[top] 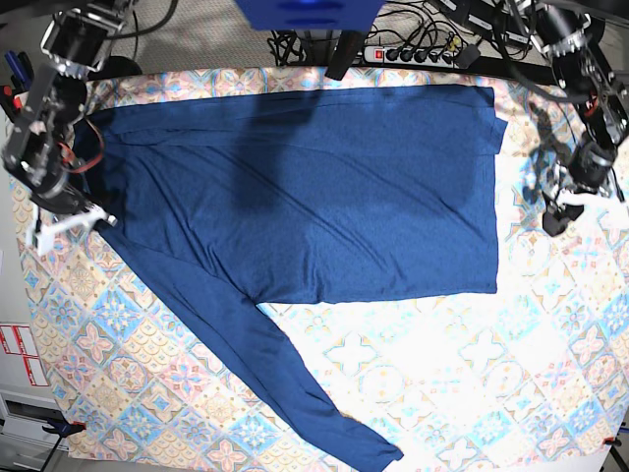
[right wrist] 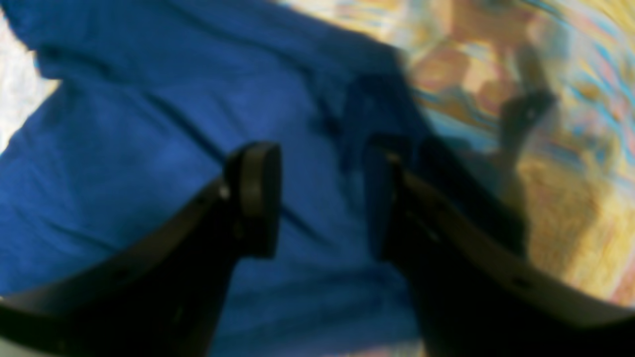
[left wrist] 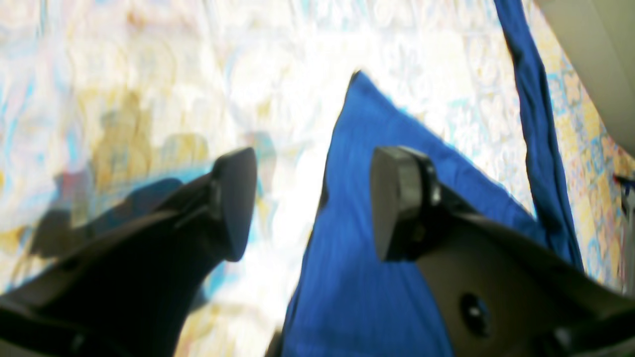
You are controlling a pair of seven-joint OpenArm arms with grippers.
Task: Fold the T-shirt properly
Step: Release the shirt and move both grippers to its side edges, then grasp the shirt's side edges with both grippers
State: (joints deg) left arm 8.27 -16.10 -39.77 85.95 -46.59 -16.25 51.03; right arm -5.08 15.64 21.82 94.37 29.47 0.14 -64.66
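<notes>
Patterned tablecloth (top: 472,364) under T-shirt (top: 324,197)

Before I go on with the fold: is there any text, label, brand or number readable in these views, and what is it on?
No text can be read in any view.
White stickers with red marks at the left edge of the base view, beside the tablecloth: too small to read.
T-shirt: plain, no print or legible label showing.
Power strip at the top: no readable marking.
Both wrist views: blurred, no lettering.
</notes>
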